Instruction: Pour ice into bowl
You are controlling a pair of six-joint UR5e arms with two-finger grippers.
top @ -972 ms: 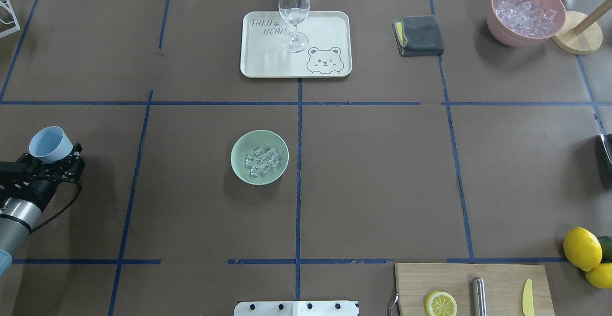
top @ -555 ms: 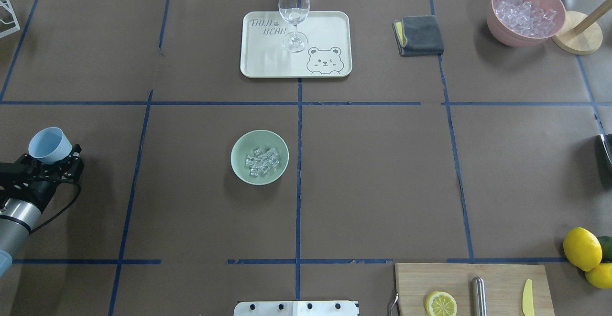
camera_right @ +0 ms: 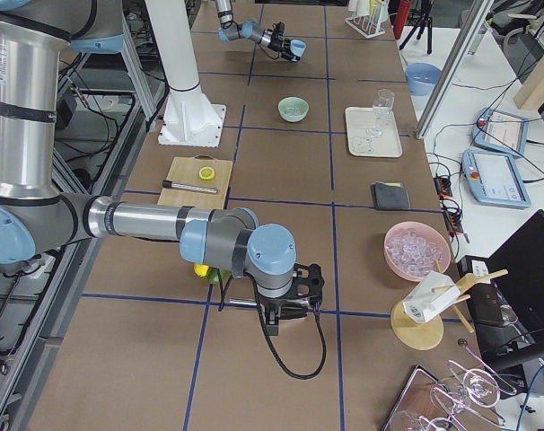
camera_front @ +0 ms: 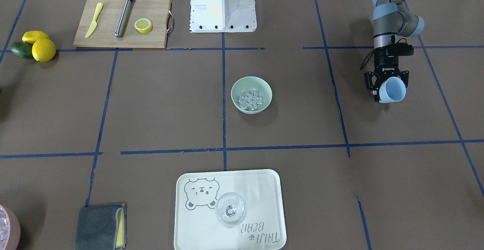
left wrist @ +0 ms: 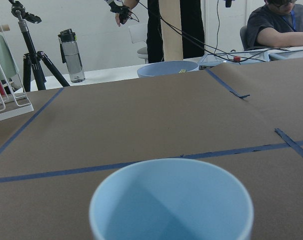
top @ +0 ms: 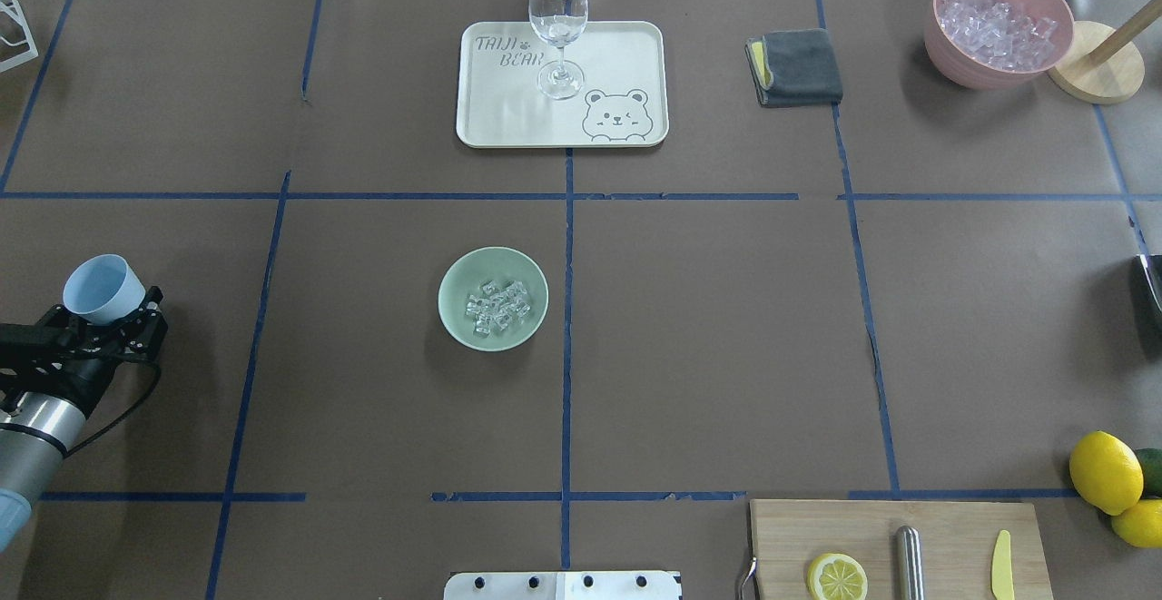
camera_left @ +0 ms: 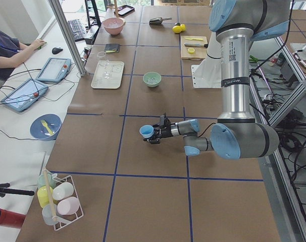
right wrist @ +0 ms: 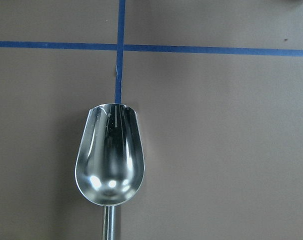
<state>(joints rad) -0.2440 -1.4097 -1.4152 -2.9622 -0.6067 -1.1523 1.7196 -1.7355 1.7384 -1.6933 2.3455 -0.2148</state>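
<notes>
Bowl: one pale green bowl [top: 493, 299] is sitting on the brown table [top: 708, 328], just left of the middle of the overhead view, beside a blue tape line.
Ice: a small heap of clear cubes [top: 498, 304] is lying in the bottom of the bowl. The cubes are too bunched up to count.
Left gripper: the left gripper [camera_front: 388, 86] is hanging at the far left edge of the overhead view, well apart from the bowl. Its two fingers are squeezing one blue cup [top: 102, 288].
Blue cup: it is tipping a little, and its inside is looking empty in the left wrist view.
Right gripper: the right gripper [camera_right: 294, 301] is showing only in the right side view, high over the table, and its fingers are wide open.
Scoop: one shiny metal scoop [right wrist: 110, 162] is filling the right wrist view, with nothing in it.
Tray: one cream tray [top: 617, 55] with a bear drawing is sitting at the top middle of the overhead view.
Glass: one clear wine glass [top: 557, 19] is standing upright on the tray.
Pink bowl: one pink bowl [top: 953, 64] full of ice is sitting at the top right.
Cloth: one folded grey cloth [top: 797, 66] is lying between the tray and the pink bowl.
Board: one wooden board [top: 944, 527] at the bottom right is carrying one lemon half [top: 836, 576], one metal rod [top: 909, 562] and one yellow knife [top: 1000, 565].
Fruit: two lemons [camera_front: 38, 45] and one green fruit [camera_front: 20, 50] are lying together beside the board.
</notes>
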